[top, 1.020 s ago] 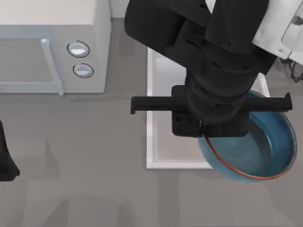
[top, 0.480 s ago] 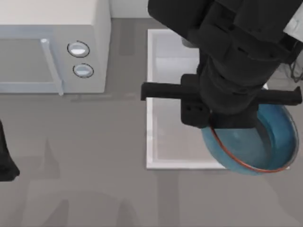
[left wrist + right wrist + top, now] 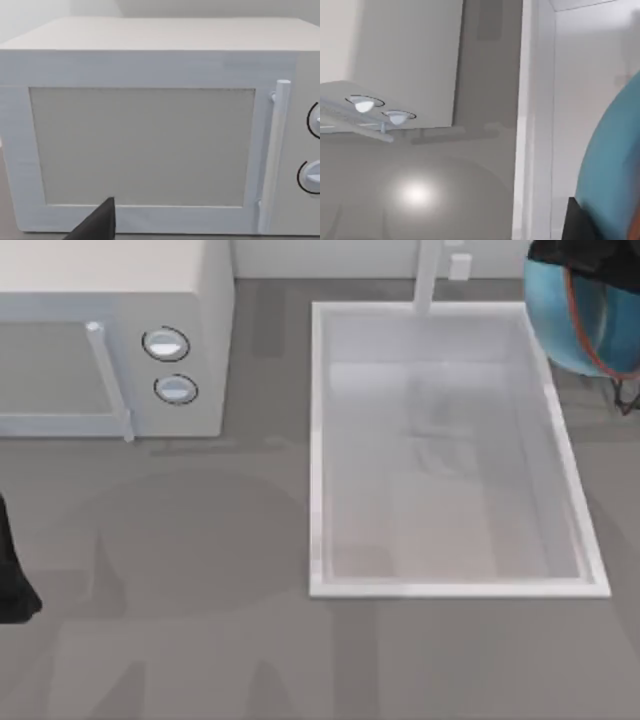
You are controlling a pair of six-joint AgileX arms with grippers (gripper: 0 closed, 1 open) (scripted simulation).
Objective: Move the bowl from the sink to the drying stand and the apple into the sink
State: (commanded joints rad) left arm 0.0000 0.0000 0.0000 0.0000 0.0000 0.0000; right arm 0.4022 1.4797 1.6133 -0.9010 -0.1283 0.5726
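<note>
The bowl (image 3: 590, 320) is hanging at the top view's upper right corner, tipped on edge so that its blue outside and reddish-brown rim are facing the camera. It is sitting just past the sink's (image 3: 318, 450) right rim, near the far corner, and is clear of the basin. A dark part of the right arm is showing right above the bowl at the frame's edge. In the right wrist view the bowl's (image 3: 612, 165) blue wall is lying close against a dark finger (image 3: 580, 222) of the right gripper; how far the fingers are spread cannot be told, nor whether they are clamping the bowl. Thin dark wires of the drying stand (image 3: 628, 395) are peeking in just below the bowl. The left arm (image 3: 12, 570) is waiting at the table's left edge, its wrist camera facing the microwave (image 3: 150, 130); its fingers' spacing cannot be told either.
</note>
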